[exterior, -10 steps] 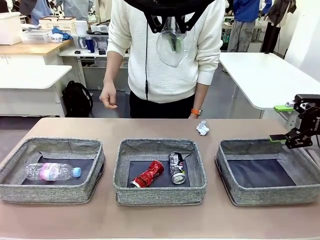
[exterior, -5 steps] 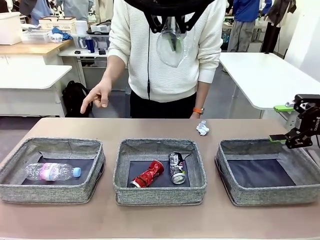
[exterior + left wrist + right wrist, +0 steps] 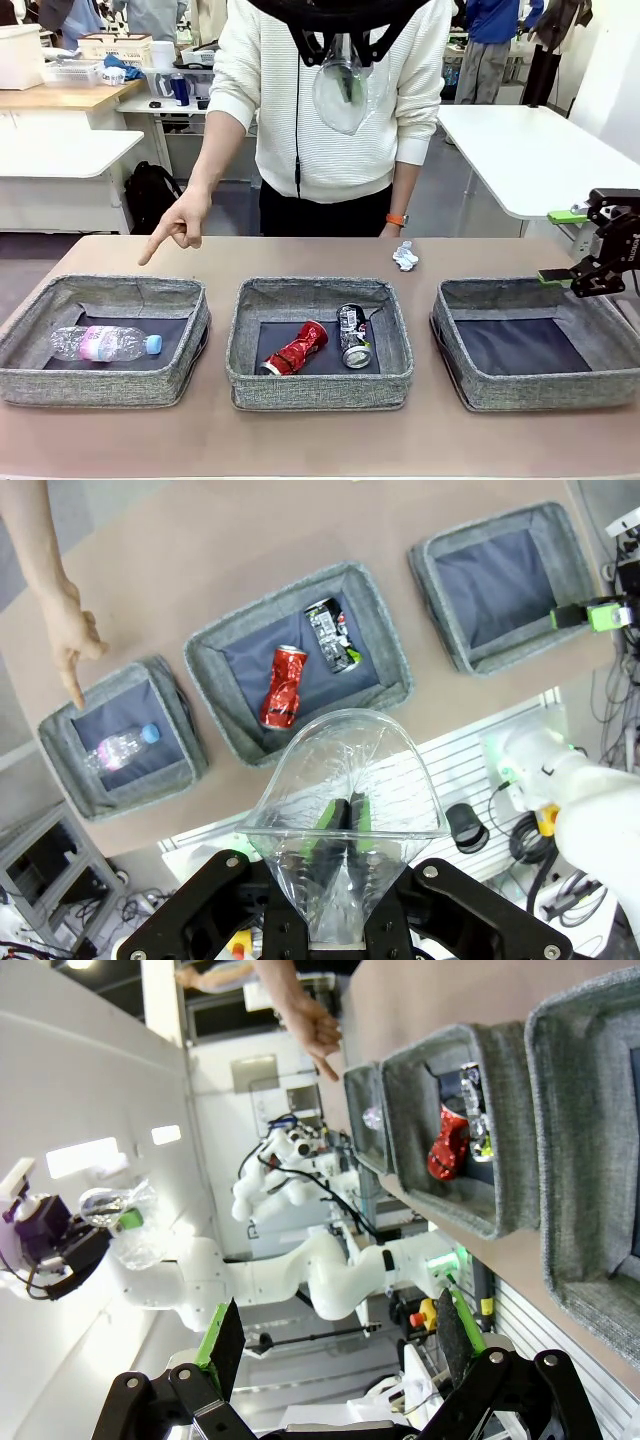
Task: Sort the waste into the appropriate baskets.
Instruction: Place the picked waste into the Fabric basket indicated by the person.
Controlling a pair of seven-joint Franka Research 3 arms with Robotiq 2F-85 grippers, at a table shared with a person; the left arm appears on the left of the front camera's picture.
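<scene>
Clear plastic cup (image 3: 340, 750), clamped in the left gripper (image 3: 345, 815), hangs high above the table (image 3: 320, 440); the person's hand (image 3: 178, 222) has just dropped to point at the left basket (image 3: 60, 290) with the bottle (image 3: 105, 343), likely the cup's destination; right gripper (image 3: 560, 245) gapes idle

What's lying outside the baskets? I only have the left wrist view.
Observer: One small white paper wad, on the bare table just behind the middle basket, toward its right corner.
Operator: Right hand free to take it?
Observer: Yes. The right hand is open, with nothing between its fingers.
Operator: Anything near the wad?
Observer: The person's non-pointing wrist, with an orange wristband, hangs just beyond the table edge beside it.
</scene>
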